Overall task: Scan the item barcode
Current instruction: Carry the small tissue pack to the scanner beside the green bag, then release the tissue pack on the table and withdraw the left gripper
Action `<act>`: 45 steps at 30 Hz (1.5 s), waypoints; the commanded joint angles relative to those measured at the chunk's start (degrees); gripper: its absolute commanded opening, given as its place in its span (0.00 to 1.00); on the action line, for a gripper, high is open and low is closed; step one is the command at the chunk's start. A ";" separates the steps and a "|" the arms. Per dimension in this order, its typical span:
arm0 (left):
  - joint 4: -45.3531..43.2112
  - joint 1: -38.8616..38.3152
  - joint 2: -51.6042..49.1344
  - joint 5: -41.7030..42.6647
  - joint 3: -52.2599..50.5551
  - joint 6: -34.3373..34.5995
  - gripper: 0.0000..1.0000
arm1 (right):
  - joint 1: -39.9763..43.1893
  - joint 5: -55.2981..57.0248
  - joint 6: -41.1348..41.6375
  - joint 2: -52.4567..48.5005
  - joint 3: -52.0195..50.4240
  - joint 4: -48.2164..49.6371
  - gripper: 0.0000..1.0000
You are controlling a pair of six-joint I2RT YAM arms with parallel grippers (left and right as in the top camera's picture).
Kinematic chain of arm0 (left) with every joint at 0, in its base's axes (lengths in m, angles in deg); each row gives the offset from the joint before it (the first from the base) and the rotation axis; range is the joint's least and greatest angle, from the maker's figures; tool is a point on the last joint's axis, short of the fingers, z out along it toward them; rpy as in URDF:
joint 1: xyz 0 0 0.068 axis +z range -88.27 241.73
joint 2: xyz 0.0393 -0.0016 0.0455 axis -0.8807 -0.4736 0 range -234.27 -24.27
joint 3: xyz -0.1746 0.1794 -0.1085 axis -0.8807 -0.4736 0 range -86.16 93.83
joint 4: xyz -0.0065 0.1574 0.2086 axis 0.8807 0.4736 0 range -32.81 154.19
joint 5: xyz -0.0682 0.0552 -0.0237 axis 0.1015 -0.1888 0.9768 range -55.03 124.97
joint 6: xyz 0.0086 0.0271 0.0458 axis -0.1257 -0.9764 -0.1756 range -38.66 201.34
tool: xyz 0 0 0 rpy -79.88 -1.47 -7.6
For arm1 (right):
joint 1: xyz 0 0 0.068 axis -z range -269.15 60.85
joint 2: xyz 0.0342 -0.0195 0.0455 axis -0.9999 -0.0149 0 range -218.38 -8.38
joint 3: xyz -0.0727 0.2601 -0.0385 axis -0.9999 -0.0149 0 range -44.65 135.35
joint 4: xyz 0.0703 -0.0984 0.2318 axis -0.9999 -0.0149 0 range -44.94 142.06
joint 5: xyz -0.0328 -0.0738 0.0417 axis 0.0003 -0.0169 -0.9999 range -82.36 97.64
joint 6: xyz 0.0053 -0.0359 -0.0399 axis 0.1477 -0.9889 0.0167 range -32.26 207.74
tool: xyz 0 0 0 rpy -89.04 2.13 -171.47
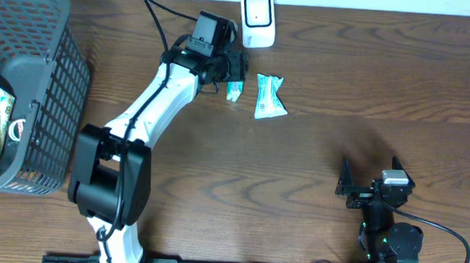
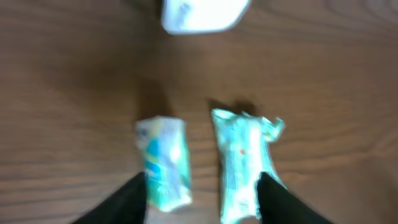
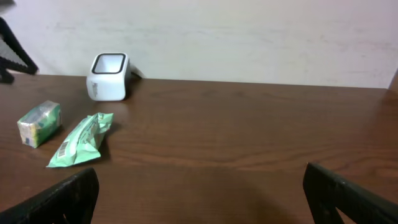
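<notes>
L gripper (image 2: 202,182) is hovering just robot-side of the scanner (image 1: 257,20), abt half open, gripping nothing. Small pack (image 2: 163,163) and long packet (image 2: 244,158) are lying flat below its fingers (image 2: 134,202). R gripper (image 3: 199,193) is sitting wide open, empty, well away from scanner.

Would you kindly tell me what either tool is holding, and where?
Nothing is held: the left tool stands open above the small packet and green packet; the right tool is open, empty.
</notes>
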 commanded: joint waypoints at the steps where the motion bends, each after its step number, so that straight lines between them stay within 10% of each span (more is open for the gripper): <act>1: -0.04 0.22 -0.59 -13.62 0.59 0.52 0.42 | -0.35 0.07 0.39 0.31 -0.09 -0.26 0.99; 28: -1.22 -4.90 -7.72 -1.38 -1.49 7.85 0.41 | -0.35 0.07 0.39 0.31 -0.09 -0.26 0.99; 38: -1.66 -7.50 -4.79 -0.37 -0.85 0.11 0.44 | -0.33 0.07 0.39 0.31 -0.09 -0.26 0.99; 45: -1.36 -3.85 6.08 -1.40 -0.68 -0.37 0.69 | -0.33 0.07 0.39 0.31 -0.09 -0.26 0.99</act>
